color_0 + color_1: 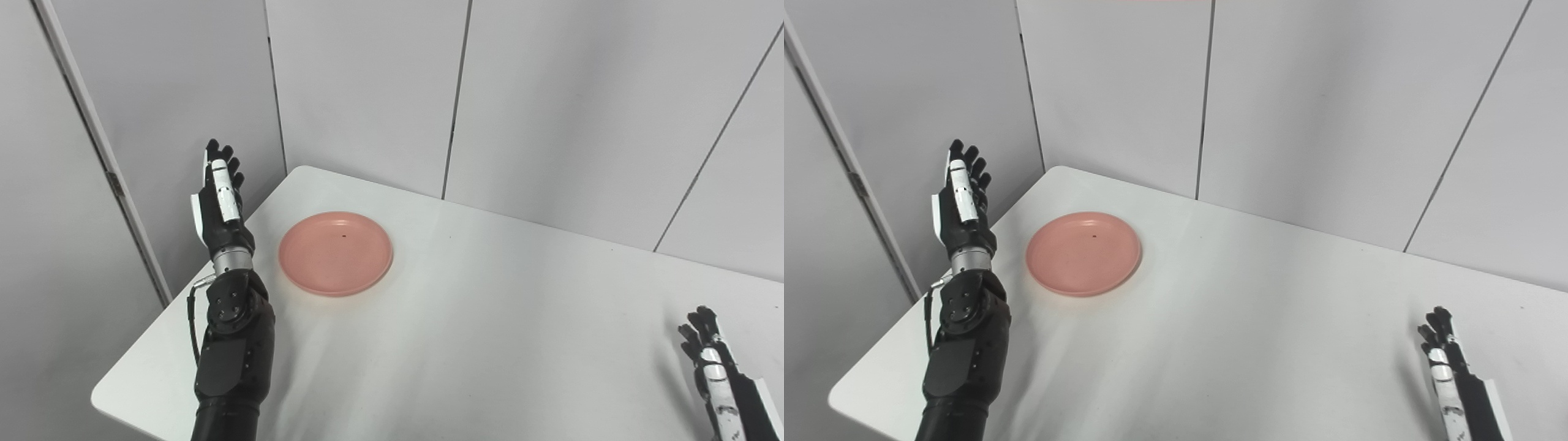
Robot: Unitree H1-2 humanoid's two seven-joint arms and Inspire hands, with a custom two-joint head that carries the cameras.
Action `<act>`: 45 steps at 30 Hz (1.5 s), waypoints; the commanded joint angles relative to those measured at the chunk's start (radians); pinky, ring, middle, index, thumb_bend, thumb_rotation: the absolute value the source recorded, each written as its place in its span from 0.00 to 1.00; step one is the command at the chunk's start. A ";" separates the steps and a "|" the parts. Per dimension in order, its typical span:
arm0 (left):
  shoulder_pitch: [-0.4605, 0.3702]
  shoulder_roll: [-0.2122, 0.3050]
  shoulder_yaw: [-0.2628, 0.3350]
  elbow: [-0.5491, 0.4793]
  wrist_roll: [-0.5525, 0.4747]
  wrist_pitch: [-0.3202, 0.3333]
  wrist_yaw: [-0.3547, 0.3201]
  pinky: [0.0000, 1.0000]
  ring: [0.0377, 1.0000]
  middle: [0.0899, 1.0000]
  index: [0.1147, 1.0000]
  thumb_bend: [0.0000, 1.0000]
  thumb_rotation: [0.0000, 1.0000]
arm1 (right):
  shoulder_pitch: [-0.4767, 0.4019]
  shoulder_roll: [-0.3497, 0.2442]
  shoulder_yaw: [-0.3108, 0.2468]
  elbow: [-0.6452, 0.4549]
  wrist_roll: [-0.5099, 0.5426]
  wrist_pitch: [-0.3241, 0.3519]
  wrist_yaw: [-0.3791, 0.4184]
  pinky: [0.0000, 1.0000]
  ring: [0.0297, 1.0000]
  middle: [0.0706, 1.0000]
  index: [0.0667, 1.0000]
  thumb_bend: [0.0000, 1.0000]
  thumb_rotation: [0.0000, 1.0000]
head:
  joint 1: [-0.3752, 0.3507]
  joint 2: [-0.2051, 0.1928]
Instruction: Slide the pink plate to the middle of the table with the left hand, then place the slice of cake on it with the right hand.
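Note:
A pink plate (335,252) lies empty on the white table (465,318), toward the far left corner. My left hand (218,196) is raised upright just left of the plate, over the table's left edge, fingers straight and apart, holding nothing and not touching the plate. My right hand (713,367) is at the bottom right over the table, fingers extended, empty. No slice of cake is in view.
Grey wall panels (367,79) stand close behind the table's far edges. The table's left edge (184,306) runs under my left forearm. A small dark speck lies on the plate.

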 commanded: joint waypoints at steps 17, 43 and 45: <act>-0.037 0.057 0.020 0.087 -0.075 -0.038 -0.028 0.95 0.94 0.93 0.92 0.45 1.00 | 0.071 0.003 0.001 0.061 0.004 -0.028 0.009 0.99 0.96 0.99 1.00 0.36 1.00 | -0.004 0.001; -0.048 0.041 -0.001 0.207 -0.113 0.005 -0.033 0.93 0.92 0.92 0.92 0.41 1.00 | 0.079 0.007 0.003 0.034 0.002 0.002 0.005 1.00 0.96 0.99 1.00 0.34 1.00 | -0.007 0.010; -0.046 0.038 -0.005 0.207 -0.116 0.016 -0.034 0.94 0.92 0.91 0.92 0.42 1.00 | 0.081 0.006 0.005 0.030 -0.003 0.006 0.002 1.00 0.96 0.99 1.00 0.36 1.00 | -0.007 0.010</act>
